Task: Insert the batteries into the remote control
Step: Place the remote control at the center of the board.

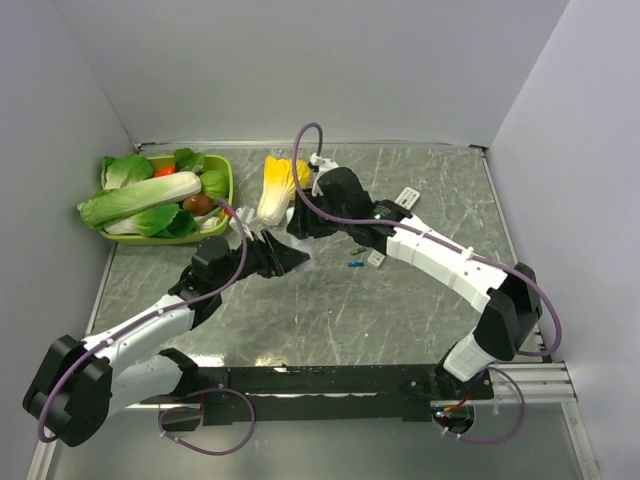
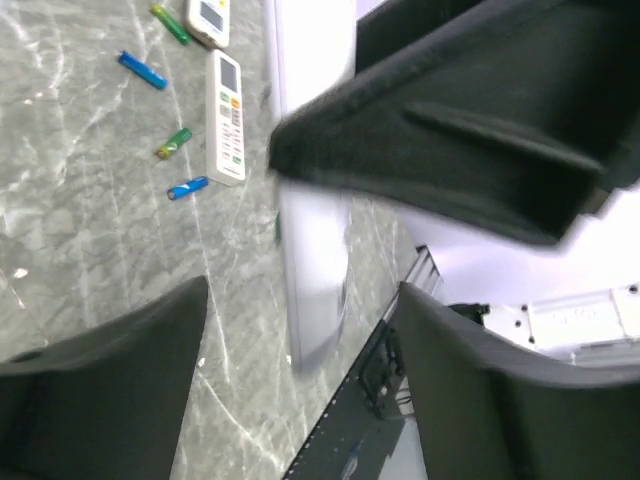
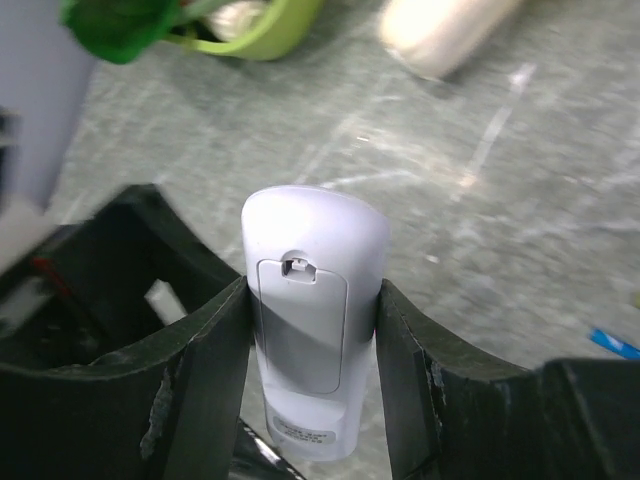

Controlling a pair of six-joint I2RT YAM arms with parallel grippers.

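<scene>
My right gripper [image 3: 312, 350] is shut on a white remote control [image 3: 312, 260], one finger on each long side. The remote's back faces the camera with its battery cover closed. In the left wrist view the same remote [image 2: 312, 230] is a blurred white bar that runs between the fingers of my left gripper [image 2: 300, 300]. That gripper is open, with a gap on both sides. The two grippers meet over the table's middle [image 1: 298, 248]. The batteries lie loose on the table: two blue ones [image 2: 142, 70] [image 2: 188, 187] and two green ones [image 2: 172, 24] [image 2: 174, 143].
Two other white remotes [image 2: 226, 115] [image 2: 208, 18] lie among the batteries. A green basket [image 1: 228, 178] of toy vegetables stands at the back left. A yellow-white cabbage [image 1: 278, 188] lies beside it. Grey walls close three sides.
</scene>
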